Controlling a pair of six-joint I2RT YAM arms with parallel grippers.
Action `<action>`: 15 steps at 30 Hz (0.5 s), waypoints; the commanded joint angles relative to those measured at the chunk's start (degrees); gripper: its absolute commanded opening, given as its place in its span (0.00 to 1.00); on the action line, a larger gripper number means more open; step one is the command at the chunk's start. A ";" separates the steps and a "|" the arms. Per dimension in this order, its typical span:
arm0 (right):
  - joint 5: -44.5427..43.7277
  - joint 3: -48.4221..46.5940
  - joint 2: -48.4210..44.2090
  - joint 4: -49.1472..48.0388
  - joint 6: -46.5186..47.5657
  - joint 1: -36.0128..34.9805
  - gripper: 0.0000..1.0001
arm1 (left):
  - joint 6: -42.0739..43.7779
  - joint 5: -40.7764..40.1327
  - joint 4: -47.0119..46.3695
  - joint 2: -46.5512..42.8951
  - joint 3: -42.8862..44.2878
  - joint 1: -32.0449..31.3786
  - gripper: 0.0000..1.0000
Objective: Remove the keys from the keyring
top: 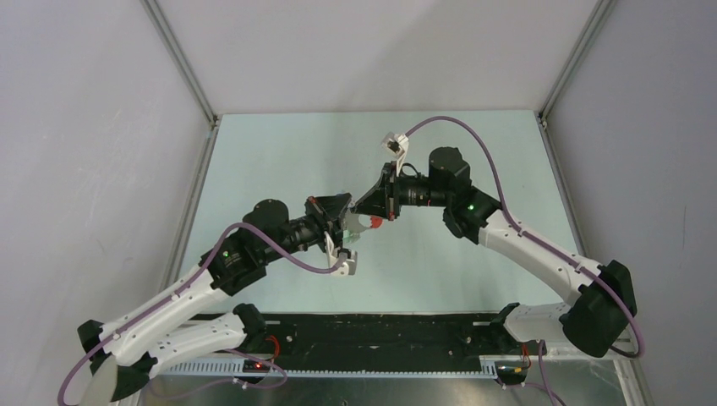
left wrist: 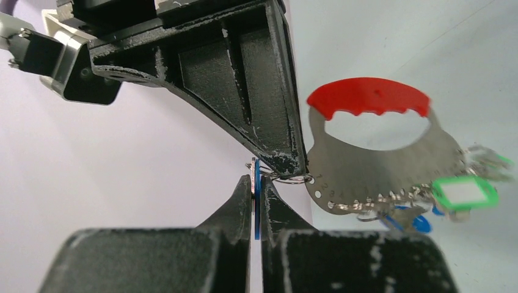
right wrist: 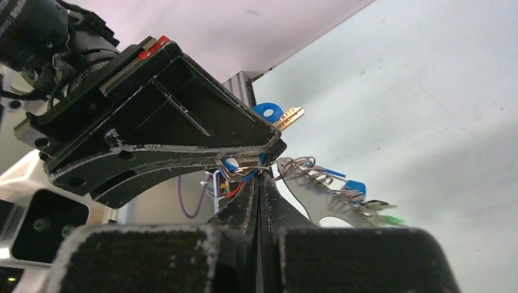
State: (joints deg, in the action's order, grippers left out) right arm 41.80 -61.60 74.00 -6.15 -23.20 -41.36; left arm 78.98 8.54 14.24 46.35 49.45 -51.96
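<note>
The left gripper [left wrist: 256, 183] is closed tight on a small brass-coloured key with a round blue plastic tag, the blue-tagged key [right wrist: 269, 112]. In the left wrist view the tag shows edge-on as a thin blue line between the two black fingers. In the right wrist view the tag and the blade tip stick out past the far side of that gripper.

The right gripper [right wrist: 259, 180] is also closed, its jaws pressed together with no gap. Their tips meet at a thin wire ring at the corner of the keyring [left wrist: 379, 168] and appear to nip that ring. The keyring is a flat silver metal plate with a curved red plastic grip and a row of small numbered holes along its rim. The two grippers are tip to tip, almost touching, with the wire ring bridging the short space between the held key and the plate.

The other keys [left wrist: 464, 192], with green and blue plastic tags, hang in a bunch from small rings along the plate's rim, on the side away from both grippers.

The whole bunch is held in the air above the pale green table [top: 279, 161], near its middle. The left arm [top: 169, 309] and right arm [top: 541, 254] reach inward from their bases to meet there.
</note>
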 commanded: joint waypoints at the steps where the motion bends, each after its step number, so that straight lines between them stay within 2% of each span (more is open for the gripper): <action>1: -3.08 -3.23 0.87 -4.33 -7.49 1.72 0.00 | -0.50 2.87 -1.30 -1.09 1.42 -0.68 0.00; 4: -1.63 -1.93 -0.49 -4.87 -3.37 1.80 0.27 | -1.22 2.41 -1.27 -1.15 1.68 -0.69 0.00; 6: -2.00 0.20 -2.75 -6.02 1.01 1.67 0.36 | -1.66 2.36 -1.30 -1.13 1.81 -0.68 0.00; 10: -2.03 4.91 -7.60 -8.22 10.62 1.64 0.44 | -2.20 3.34 -1.32 -1.09 1.95 -0.74 0.00; 15: -1.64 9.53 -11.79 -10.17 20.11 1.58 0.45 | -2.46 4.48 -1.24 -1.52 1.90 -0.68 0.00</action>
State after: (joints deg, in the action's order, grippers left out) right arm 40.56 -54.35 65.54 -11.05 -13.50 -39.75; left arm 77.71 10.68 15.33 46.06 49.45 -52.29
